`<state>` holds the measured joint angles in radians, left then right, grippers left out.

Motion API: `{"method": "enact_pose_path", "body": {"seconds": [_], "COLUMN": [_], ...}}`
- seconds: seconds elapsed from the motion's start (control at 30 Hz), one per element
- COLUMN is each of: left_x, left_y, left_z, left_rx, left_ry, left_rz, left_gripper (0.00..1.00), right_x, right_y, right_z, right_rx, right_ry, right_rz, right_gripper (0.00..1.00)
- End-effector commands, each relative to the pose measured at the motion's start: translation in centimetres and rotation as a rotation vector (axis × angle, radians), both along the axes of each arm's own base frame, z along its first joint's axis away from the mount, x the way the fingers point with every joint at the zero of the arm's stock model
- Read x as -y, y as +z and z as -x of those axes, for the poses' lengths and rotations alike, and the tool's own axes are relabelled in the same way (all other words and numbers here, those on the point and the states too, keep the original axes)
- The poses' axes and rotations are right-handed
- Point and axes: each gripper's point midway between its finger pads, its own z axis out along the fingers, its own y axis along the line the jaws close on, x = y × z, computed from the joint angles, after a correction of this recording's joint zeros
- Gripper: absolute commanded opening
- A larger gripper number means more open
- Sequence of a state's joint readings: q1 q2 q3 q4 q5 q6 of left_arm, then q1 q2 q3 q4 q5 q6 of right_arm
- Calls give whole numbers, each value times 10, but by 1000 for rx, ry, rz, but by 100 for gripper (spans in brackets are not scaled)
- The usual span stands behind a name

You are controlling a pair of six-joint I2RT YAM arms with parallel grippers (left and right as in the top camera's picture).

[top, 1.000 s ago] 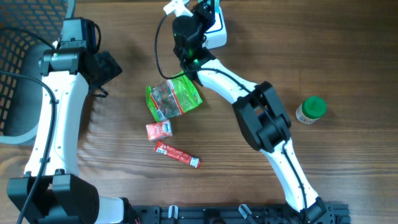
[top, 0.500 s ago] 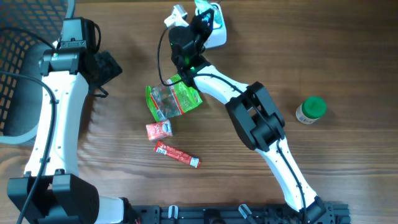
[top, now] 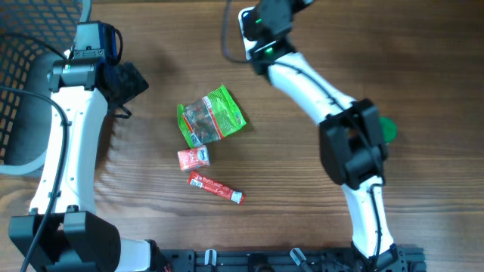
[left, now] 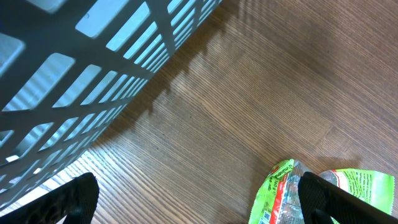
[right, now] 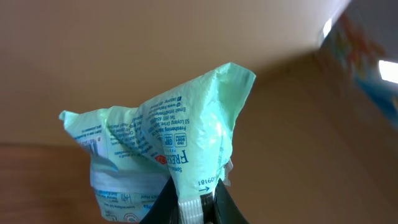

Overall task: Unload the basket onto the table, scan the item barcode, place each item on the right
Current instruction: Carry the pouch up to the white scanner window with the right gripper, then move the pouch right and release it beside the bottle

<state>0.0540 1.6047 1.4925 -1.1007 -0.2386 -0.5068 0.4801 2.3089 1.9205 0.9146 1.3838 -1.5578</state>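
Right gripper (right: 191,208) sits nearer the far edge of the brown wooden desk (top: 423,75) than before, clenched on a pale green printed plastic pouch (right: 161,130) rising above it; left gripper (left: 199,202) hangs released

Left arm (top: 72,143) reaching forward, left fingers (left: 74,202) spread wide, right arm (top: 310,79) stretched far forward, right fingers (right: 225,210) pinched shut

We see a left arm (top: 64,151) and right arm (top: 310,75) of white shells and black joints, black cable (top: 224,34) trailing; the left gripper (left: 199,202) has black fingers (left: 71,199)
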Motion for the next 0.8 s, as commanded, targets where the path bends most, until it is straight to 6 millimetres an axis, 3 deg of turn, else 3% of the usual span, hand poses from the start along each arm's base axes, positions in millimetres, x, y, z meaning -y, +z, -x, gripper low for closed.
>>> {"method": "enact_pose_path", "body": {"seconds": [0.0, 0.1, 0.2, 0.3, 0.37, 0.4, 0.53, 0.6, 0.7, 0.73, 0.77], "left_x": [-4, -4, -4, -4, -4, -4, -4, -4, -4, -4, -4], "left_y": [6, 6, 6, 6, 6, 6, 6, 6, 6, 6, 6], "left_z": [-1, -1, -1, -1, -1, -1, -1, -1, -1, -1, -1], "left_rx": [15, 15, 15, 15, 15, 15, 15, 15, 15, 15, 15], "left_ry": [7, 7, 7, 7, 6, 6, 7, 7, 7, 7, 7], "left_rz": [-11, -11, -11, -11, -12, -11, -11, -11, -11, -11, -11], "left_gripper": [100, 100, 100, 100, 100, 100, 100, 100, 100, 100, 100], "right_x": [72, 111, 131, 126, 104, 92, 37, 21, 24, 29, 35], "right_y": [0, -36, -70, -73, -93, -103, -93, -94, -125, -144, -159], "right_z": [13, 9, 12, 14, 13, 25, 64, 102, 157, 178, 187], "right_rx": [8, -122, -201, -184, -278, -292, -380, -530, -803, -903, -936], "right_ry": [-196, -226, -190, -132, 4, 90, 410, 502, 469, 425, 386], "right_rz": [-70, -14, -23, -84, -154, -312, -806, -971, -1094, -1134, -1154], "right_gripper": [4, 4, 4, 4, 4, 4, 4, 4, 4, 4, 4]}}
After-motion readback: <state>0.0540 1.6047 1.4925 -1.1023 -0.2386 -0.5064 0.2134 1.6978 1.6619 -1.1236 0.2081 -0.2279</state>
